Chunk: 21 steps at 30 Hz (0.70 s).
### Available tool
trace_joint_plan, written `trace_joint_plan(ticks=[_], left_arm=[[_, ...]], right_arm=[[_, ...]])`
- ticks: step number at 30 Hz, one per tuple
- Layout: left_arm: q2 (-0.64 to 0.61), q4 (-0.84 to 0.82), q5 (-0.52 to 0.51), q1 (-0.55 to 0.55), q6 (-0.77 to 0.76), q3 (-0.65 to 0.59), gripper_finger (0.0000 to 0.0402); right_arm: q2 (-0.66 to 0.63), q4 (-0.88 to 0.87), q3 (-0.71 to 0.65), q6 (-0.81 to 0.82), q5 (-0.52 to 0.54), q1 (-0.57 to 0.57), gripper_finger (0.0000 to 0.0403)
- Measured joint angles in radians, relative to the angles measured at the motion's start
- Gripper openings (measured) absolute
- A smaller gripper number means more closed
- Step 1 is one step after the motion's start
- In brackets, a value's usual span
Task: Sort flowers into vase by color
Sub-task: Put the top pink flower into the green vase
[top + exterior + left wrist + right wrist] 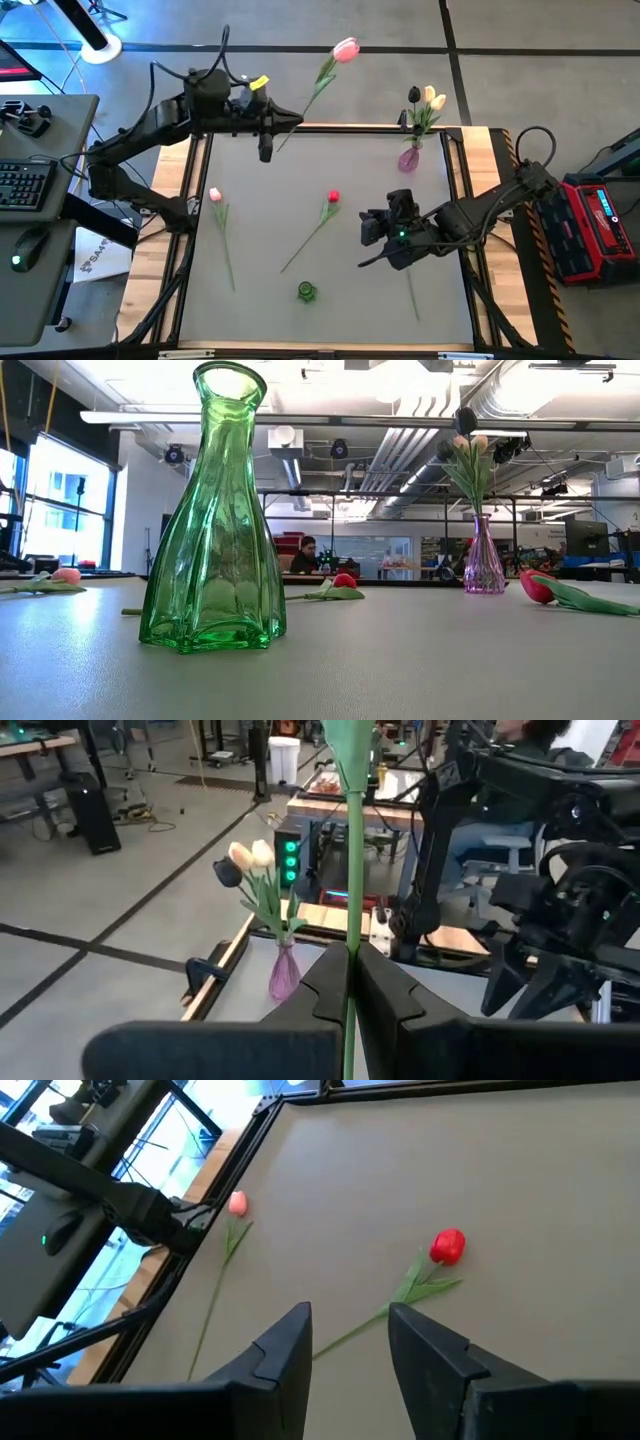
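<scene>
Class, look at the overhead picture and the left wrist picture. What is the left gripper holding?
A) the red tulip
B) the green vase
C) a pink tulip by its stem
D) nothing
C: the left gripper is shut on the green stem of the pink tulip, whose head is up in the air; the stem runs up between the fingers in the wrist view.

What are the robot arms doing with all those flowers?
They sort tulips into vases. The left gripper is shut on a pink tulip, holding it in the air. The right gripper hangs open near a red tulip. The purple vase has flowers; the green vase shows none.
</scene>
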Motion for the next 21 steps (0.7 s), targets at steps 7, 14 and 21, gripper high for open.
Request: trace_joint_plan(ticks=[7, 14, 21], left_arm=[[-0.028, 0.104, -0.022, -0.053, -0.016, -0.089, 0.0], [-0.08, 0.448, 0.025, -0.141, -0.088, -0.396, 0.0], [-0.099, 0.584, 0.098, -0.193, -0.119, -0.537, 0.0]], right_arm=[[0.0, 0.064, 0.0, -0.067, 0.045, -0.009, 0.0123], [0.0, 0.422, 0.0, -0.485, 0.118, -0.077, 0.0123], [0.0, 0.665, 0.0, -0.775, 0.088, -0.148, 0.0123]])
